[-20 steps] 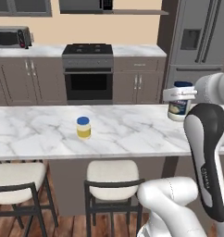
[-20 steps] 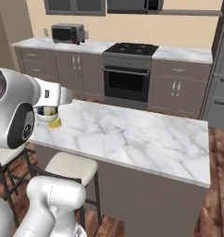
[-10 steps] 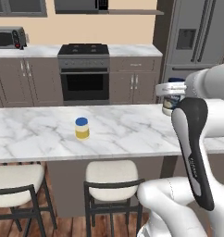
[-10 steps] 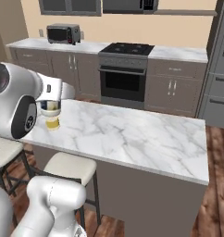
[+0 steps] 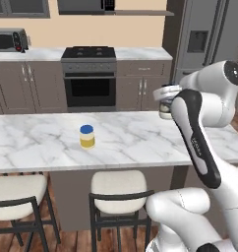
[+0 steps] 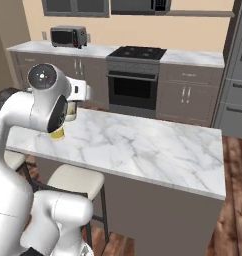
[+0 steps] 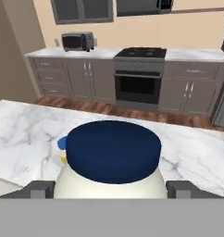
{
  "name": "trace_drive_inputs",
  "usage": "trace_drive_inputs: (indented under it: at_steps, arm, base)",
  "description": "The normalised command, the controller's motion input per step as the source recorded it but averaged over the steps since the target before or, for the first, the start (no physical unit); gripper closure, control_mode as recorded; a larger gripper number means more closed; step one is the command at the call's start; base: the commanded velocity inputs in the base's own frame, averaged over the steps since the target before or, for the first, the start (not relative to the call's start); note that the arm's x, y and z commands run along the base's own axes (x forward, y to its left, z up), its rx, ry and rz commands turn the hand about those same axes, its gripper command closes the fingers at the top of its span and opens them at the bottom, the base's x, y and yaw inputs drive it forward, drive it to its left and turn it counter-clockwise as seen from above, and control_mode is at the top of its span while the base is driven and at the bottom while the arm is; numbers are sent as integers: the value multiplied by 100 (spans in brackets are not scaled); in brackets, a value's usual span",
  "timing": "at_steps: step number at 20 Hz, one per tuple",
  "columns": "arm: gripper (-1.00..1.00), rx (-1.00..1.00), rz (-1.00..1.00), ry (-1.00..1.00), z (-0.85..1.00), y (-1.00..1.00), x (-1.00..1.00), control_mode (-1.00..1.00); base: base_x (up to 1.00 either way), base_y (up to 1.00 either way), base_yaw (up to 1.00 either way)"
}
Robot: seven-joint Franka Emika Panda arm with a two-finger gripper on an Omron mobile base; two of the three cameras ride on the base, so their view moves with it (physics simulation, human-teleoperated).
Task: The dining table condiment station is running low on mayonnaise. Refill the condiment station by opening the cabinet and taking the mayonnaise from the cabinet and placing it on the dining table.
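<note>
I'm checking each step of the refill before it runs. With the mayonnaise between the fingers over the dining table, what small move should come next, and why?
Probably a short lowering. In the hand view the mayonnaise sits between the fingers, with the marble dining table below it. In the left base view the jar is already over the table's far edge, away from the yellow jar, so that spot looks free. Whether it touches the top yet, I can't tell.

The mayonnaise (image 7: 111,171) is a small whitish jar with a dark navy screw lid, upright, at six o'clock in the hand view, over the dining table (image 7: 21,134). In the left base view it (image 5: 164,104) shows at three o'clock, partly hidden. The dining table (image 5: 37,142) is a long white grey-veined marble island with white-cushioned, black-legged stools.
</note>
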Motion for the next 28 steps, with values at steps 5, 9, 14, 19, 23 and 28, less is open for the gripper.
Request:
trace_drive_inputs:
  at_steps: [5, 9, 14, 19, 23, 28]
  arm:
    - [100, -1, 43, 13, -46, 2, 64, -100]
    - [100, 0, 43, 9, -41, 4, 60, -100]
    - [100, 1, 23, 2, -9, 43, 11, -100]
    - [100, 6, 12, 1, -38, 44, 0, -100]
    - [100, 5, 14, 0, -63, 27, 4, -100]
    - [100, 10, 11, -1, -43, 18, 21, -100]
  base:
    - [0, 0, 0]
    - [0, 0, 0]
    - [0, 0, 0]
    - [0, 0, 0]
    - [0, 0, 0]
    - [0, 0, 0]
